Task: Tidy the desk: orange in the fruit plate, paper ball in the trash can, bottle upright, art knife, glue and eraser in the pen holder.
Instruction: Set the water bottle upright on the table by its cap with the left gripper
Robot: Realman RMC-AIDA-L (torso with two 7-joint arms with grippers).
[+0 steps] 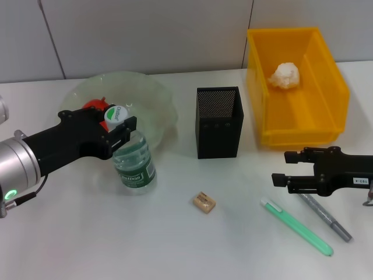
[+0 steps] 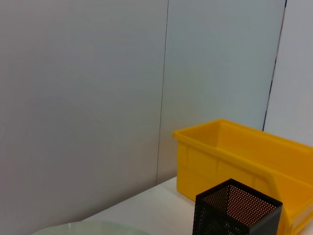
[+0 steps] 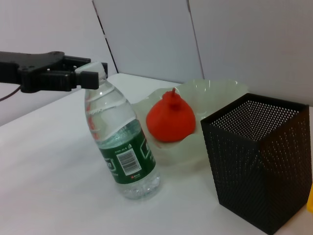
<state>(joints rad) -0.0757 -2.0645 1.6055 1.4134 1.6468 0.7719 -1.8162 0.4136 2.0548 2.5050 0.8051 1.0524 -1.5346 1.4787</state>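
My left gripper is shut on the white cap of the bottle. The bottle stands on the table, slightly tilted, in front of the fruit plate; the right wrist view shows the bottle and the left gripper too. The orange lies in the fruit plate, partly hidden by the arm. The paper ball lies in the trash can. The eraser lies in front of the pen holder. My right gripper is open and empty, just above a green pen-shaped tool and a grey one.
The pen holder stands between the fruit plate and the trash can. The left wrist view shows the trash can, the pen holder and the wall behind. A wall closes off the back of the table.
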